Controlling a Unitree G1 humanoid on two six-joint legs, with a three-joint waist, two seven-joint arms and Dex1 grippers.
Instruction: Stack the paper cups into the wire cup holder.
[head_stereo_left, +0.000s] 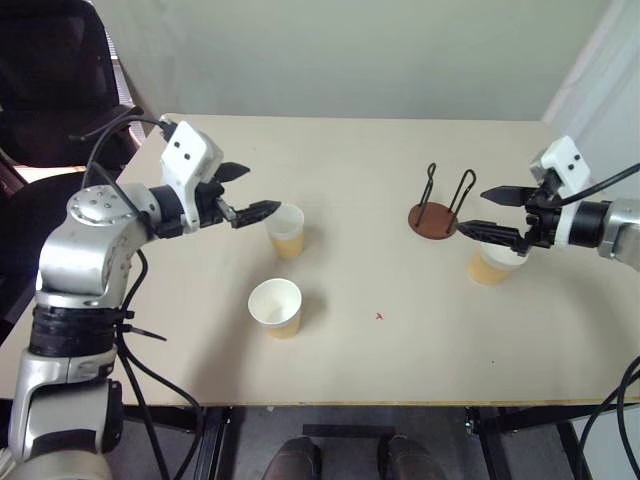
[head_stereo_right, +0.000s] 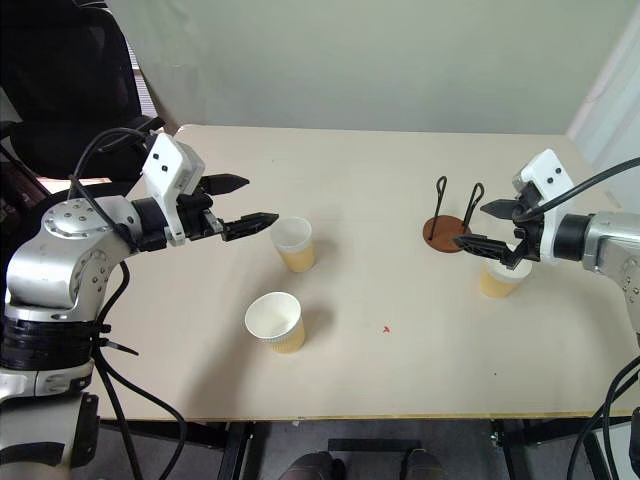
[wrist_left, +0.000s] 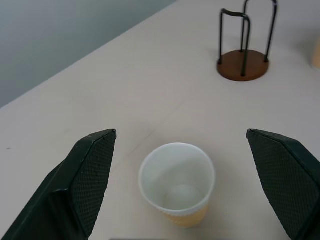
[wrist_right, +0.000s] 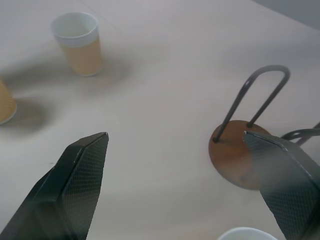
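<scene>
Three tan paper cups stand upright on the table: one (head_stereo_left: 286, 230) just in front of my left gripper (head_stereo_left: 258, 190), one (head_stereo_left: 276, 306) nearer the front edge, and one (head_stereo_left: 493, 265) under my right gripper (head_stereo_left: 473, 212). The left gripper is open and hovers just short of its cup (wrist_left: 177, 184), holding nothing. The right gripper is open too and empty, above its cup and beside the wire cup holder (head_stereo_left: 433, 218). That holder has a brown disc base (wrist_right: 235, 157) with black wire loops, and it holds no cup.
The beige table (head_stereo_left: 400, 340) has open room in the middle and along the front. A black office chair (head_stereo_left: 50, 80) stands beyond the far left corner. A small red mark (head_stereo_left: 379, 317) lies on the tabletop.
</scene>
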